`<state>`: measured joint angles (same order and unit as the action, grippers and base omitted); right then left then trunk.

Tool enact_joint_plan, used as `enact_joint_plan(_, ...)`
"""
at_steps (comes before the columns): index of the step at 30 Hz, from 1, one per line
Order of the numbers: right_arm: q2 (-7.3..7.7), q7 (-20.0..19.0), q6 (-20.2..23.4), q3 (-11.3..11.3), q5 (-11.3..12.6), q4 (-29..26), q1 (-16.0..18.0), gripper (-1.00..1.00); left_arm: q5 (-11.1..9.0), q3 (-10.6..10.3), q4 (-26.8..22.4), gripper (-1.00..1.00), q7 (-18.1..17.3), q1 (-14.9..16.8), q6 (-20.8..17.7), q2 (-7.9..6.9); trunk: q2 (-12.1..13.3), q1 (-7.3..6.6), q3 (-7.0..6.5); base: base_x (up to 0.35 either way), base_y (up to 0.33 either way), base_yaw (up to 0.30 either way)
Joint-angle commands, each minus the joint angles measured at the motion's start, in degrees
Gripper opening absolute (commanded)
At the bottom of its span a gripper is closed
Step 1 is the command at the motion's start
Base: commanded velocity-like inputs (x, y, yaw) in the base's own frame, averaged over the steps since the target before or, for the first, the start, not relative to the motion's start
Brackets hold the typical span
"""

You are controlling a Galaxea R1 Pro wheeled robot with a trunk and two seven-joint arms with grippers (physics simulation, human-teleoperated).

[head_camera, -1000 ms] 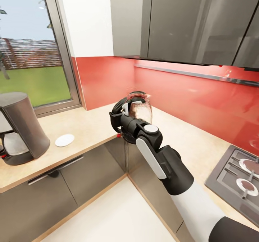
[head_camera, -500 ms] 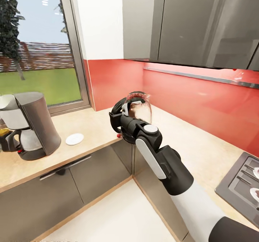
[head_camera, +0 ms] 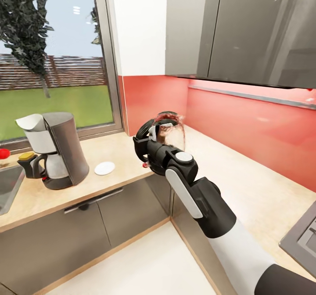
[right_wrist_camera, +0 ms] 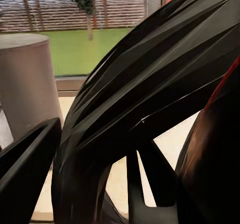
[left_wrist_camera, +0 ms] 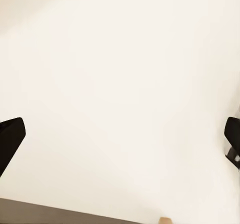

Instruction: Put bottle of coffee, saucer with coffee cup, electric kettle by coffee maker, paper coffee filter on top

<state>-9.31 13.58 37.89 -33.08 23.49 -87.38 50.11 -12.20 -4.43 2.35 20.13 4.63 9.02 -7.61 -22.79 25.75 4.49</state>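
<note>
Steel sink (head_camera: 6,187) sits at the far left end of the light beige speckled countertop (head_camera: 118,152). Next along: small dark bottle with a yellow cap (head_camera: 26,158), touching or just beside the tall grey coffee maker (head_camera: 57,150). A white paper filter (head_camera: 30,121) lies on top of its housing. Round white saucer (head_camera: 104,168) lies near the machine, close to the front edge, bare; no cup on it.

Your right gripper (head_camera: 147,148) is clamped on the black loop handle of the clear glass electric kettle (head_camera: 171,134), held up over the counter's inner corner. Your left gripper (left_wrist_camera: 120,144) stands spread wide over pale floor, holding nothing.

Judged done: bottle, filter, saucer. Left: set kettle beside machine, then cup on saucer.
</note>
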Motion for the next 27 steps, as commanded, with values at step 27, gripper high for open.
enact_joint_plan(27,0.14,0.57,0.16,0.06,0.51,-0.07,0.08,-1.0,-0.52,-0.4,0.2,1.0,0.0,0.12,1.08,0.92,-0.13,0.04,-0.28,0.198,-0.069,0.251)
